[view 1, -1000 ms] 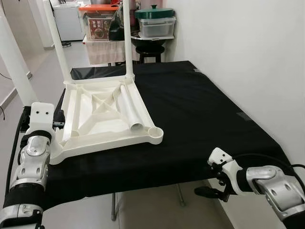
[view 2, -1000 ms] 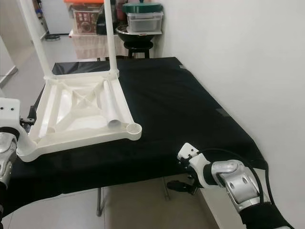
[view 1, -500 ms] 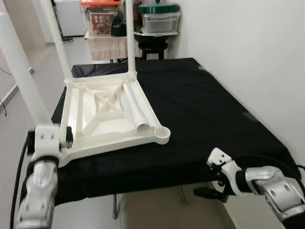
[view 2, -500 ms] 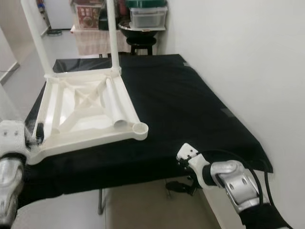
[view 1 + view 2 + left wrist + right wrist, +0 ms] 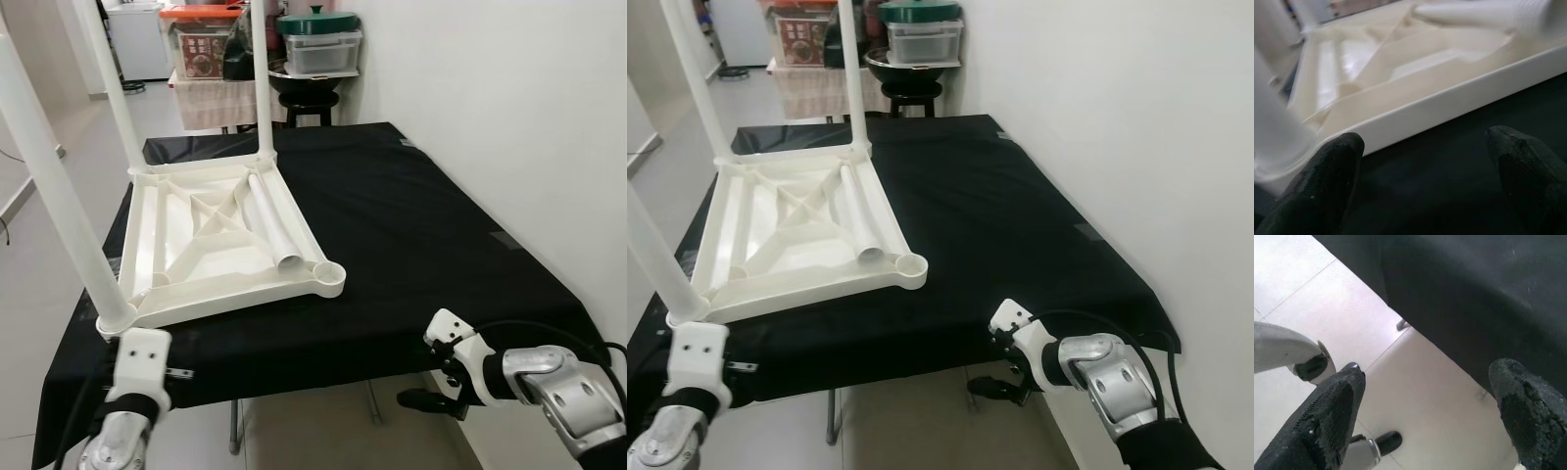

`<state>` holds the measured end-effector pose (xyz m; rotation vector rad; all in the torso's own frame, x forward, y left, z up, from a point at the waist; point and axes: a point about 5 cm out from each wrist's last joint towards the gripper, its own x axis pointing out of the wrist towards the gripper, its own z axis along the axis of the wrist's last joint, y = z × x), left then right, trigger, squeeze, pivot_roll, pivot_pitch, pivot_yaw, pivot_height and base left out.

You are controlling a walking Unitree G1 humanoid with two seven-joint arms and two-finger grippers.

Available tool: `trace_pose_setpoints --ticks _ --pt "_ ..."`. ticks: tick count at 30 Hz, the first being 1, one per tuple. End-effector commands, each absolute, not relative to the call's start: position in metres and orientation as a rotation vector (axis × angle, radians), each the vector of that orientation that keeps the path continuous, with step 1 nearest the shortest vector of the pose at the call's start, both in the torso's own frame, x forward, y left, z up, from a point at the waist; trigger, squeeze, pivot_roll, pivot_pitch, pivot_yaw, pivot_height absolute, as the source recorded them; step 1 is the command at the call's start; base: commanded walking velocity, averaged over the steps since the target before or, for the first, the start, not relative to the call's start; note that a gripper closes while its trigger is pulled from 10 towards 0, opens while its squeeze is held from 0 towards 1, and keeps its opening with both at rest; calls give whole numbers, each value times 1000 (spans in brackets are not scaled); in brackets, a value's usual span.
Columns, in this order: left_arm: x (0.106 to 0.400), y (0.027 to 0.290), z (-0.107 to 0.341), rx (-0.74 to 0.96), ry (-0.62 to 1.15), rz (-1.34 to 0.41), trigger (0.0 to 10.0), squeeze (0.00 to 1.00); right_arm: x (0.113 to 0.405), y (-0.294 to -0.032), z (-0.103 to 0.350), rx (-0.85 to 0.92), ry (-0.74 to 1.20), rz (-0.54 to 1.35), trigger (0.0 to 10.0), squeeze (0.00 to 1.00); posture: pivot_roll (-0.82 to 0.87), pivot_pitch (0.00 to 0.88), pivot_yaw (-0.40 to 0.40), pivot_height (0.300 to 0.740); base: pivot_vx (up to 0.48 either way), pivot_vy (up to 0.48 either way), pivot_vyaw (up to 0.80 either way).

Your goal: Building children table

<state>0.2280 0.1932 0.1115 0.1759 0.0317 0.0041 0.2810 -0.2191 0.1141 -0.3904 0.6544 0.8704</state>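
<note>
We can't read any text, brand or number anywhere. Box with orange lid (image 5: 204, 44) at back has red printed label, way too small and blurry to make out. White table top (image 5: 220, 240) totally plain, no markings.

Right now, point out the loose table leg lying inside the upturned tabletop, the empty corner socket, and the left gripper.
loose table leg (image 5: 273, 223), left eye view, middle of the tube.
empty corner socket (image 5: 327, 272), left eye view, round cup at the near corner.
left gripper (image 5: 1425, 161), left wrist view, midway between fingertips.

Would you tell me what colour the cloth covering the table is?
Black cloth, clearest in the left eye view.
</note>
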Motion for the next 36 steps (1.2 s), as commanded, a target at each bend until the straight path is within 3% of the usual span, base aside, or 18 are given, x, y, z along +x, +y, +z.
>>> trace_pose_setpoints --ticks 1,6,7,11,13,16,19,26,30,36 --pt "230 172 124 180 -18 -175 10000 0 296 -214 124 -364 524 792 10000 0 -27 0 -8 740 0 0 0" --pt "239 144 140 152 -80 -323 10000 0 309 -194 140 -195 313 676 10000 0 -43 0 -4 740 0 0 0" --pt "241 133 138 107 -55 -377 10000 0 305 -182 146 -92 232 680 10000 0 -54 0 2 740 0 0 0" --pt "241 126 137 77 -33 -416 10000 0 302 -174 150 -24 180 684 10000 0 -54 0 2 740 0 0 0" --pt "240 117 131 67 -3 -461 10000 0 289 -160 153 38 58 647 10000 0 -73 0 10 740 0 0 0" --pt "240 115 130 74 1 -466 10000 0 284 -156 152 45 32 633 10000 0 -73 0 10 740 0 0 0" --pt "239 121 128 38 10 -409 10000 0 268 -141 129 261 97 537 10000 0 -79 0 17 740 0 0 0" --pt "245 124 122 -30 38 -329 10000 0 273 -131 131 227 77 597 10000 0 -79 0 19 740 0 0 0" --pt "251 122 122 -47 36 -321 10000 0 275 -132 130 226 78 597 10000 0 -73 0 18 740 0 -469 0" --pt "258 114 122 11 44 -353 10000 0 275 -127 127 166 71 614 10000 0 -85 0 24 740 0 -79 800"
